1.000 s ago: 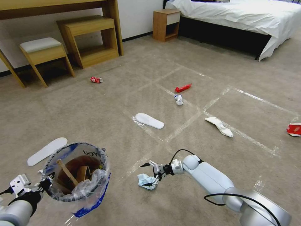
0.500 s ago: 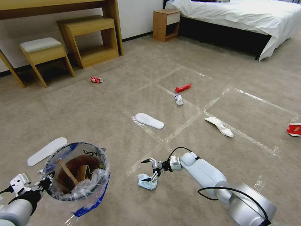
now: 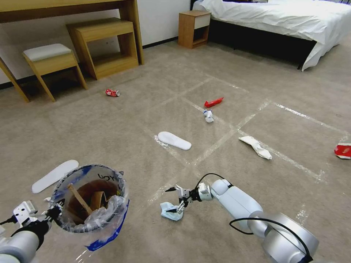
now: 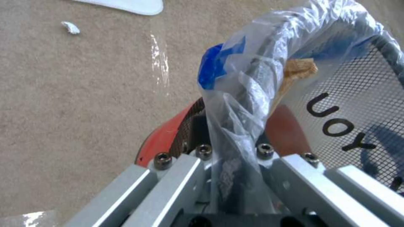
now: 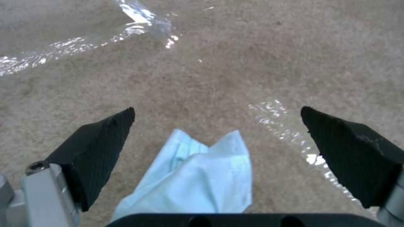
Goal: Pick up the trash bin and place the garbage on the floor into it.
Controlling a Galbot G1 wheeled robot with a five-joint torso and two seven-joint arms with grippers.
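The trash bin (image 3: 89,199), lined with a crinkled clear bag, hangs at the lower left with my left gripper (image 3: 54,212) shut on its near rim (image 4: 252,78). A wooden stick (image 3: 78,198) and brown paper (image 3: 97,201) lie inside it. My right gripper (image 3: 169,200) is low over the floor (image 3: 120,131), open, its black pads (image 5: 105,138) on either side of a crumpled blue face mask (image 5: 198,186) that also shows in the head view (image 3: 169,213). The mask lies on the carpet between them, apart from both pads.
More garbage is scattered around: a white slipper (image 3: 174,140), another slipper (image 3: 54,175) beside the bin, a red can (image 3: 112,92), a red wrapper (image 3: 213,102), a crumpled white scrap (image 3: 208,116), a white tissue (image 3: 256,147), a red item (image 3: 343,150). Stool, desk, nightstand and bed line the far side.
My right gripper has slid a little to the left and closer over the mask, still open. The bin is still in my left gripper's hold.
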